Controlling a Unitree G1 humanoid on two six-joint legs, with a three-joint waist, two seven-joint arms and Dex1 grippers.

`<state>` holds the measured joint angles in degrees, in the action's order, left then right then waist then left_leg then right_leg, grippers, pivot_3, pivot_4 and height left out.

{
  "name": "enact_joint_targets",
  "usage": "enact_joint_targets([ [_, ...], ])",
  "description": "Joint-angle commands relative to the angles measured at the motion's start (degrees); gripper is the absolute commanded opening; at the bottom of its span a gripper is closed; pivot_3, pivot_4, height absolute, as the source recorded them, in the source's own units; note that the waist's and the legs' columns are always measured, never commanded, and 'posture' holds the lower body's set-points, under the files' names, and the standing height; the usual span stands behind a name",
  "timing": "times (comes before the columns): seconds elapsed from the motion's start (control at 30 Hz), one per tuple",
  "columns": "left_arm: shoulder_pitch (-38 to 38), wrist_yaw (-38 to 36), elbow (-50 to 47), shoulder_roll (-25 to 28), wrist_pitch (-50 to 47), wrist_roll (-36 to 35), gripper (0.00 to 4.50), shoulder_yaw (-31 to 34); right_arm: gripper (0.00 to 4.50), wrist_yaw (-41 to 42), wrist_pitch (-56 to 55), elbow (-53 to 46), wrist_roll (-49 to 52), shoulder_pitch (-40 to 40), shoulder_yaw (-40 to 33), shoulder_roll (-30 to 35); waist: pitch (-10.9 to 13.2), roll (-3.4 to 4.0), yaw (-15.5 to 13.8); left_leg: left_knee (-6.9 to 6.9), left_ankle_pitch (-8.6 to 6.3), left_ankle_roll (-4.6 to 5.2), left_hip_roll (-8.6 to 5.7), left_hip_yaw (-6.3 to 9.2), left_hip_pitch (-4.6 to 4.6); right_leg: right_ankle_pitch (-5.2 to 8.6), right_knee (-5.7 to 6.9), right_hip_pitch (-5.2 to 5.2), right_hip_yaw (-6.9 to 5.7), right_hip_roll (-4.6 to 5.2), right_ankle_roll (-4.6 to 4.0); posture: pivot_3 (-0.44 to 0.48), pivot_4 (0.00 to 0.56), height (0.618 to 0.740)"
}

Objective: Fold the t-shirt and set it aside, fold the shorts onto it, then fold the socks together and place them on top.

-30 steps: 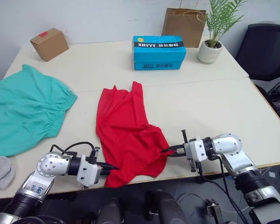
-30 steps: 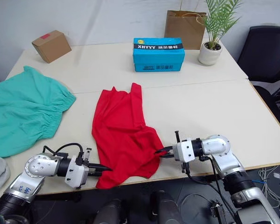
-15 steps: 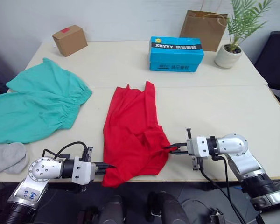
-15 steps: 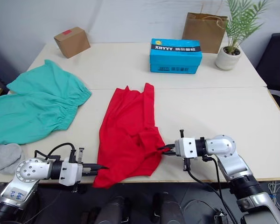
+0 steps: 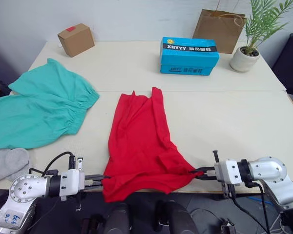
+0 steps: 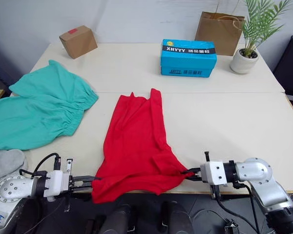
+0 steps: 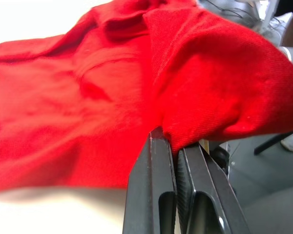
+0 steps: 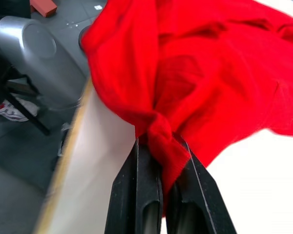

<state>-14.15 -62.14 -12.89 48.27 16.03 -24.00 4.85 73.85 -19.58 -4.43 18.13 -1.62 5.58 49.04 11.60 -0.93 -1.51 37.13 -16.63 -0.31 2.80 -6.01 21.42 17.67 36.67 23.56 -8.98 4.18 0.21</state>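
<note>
Table edge | t-shirt is pinched at both near corners, left claw and right claw clamped shut on cloth | long axis runs away toward the blue box

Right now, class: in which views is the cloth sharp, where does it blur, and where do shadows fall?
Left wrist view: the t-shirt is soft-focused farther off, its weave crisp beside the fingers. Right wrist view: the floor behind blurs. Left eye view: even light, a faint shadow under the blue box.
</note>
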Motion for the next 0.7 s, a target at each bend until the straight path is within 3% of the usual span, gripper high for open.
enact_joint_targets([
  [0.03,-1.9,0.4,-3.3,0.4,-3.0,-3.2,0.03,4.2,0.0,-1.1,2.2,-3.8,2.4,2.6,-4.1,1.7,0.0,0.02,0.0,0.0,0.0,-0.01,0.02,0.0,0.0,0.03,-0.06,-0.01,0.01,-0.03,0.06,0.0,0.15,0.74],
  [0.2,-6.3,-2.0,-7.2,2.6,-9.6,-7.4,0.03,7.7,0.0,-0.8,6.3,-10.0,6.1,7.6,-6.1,3.0,0.0,0.03,0.1,-0.08,0.01,-0.02,0.05,-0.03,0.04,0.07,-0.17,0.03,0.06,-0.09,0.11,0.0,0.15,0.74],
  [0.4,-7.6,-4.2,-12.3,8.1,-25.1,-19.4,0.03,16.2,0.0,1.0,15.8,-17.1,16.1,10.6,-12.3,6.7,0.1,0.03,0.0,-0.05,-0.01,-0.01,0.05,0.03,0.08,0.07,-0.2,0.03,0.06,-0.12,0.11,0.0,0.15,0.74],
  [0.5,-5.6,-4.4,-12.9,9.8,-31.1,-23.8,0.03,19.0,0.0,0.5,22.7,-19.0,20.2,8.3,-13.2,8.5,0.1,0.05,0.0,-0.03,-0.01,0.0,0.05,0.04,0.08,0.07,-0.25,0.01,0.07,-0.12,0.12,0.0,0.15,0.74],
  [0.7,7.9,3.0,-7.9,9.8,-44.9,-34.1,0.03,19.7,0.0,-2.4,39.9,-17.0,28.0,-7.0,-10.9,10.0,0.2,0.17,0.1,-0.04,0.07,0.03,0.06,0.01,0.08,0.07,-0.25,0.03,0.13,-0.12,0.06,0.0,0.15,0.74],
])
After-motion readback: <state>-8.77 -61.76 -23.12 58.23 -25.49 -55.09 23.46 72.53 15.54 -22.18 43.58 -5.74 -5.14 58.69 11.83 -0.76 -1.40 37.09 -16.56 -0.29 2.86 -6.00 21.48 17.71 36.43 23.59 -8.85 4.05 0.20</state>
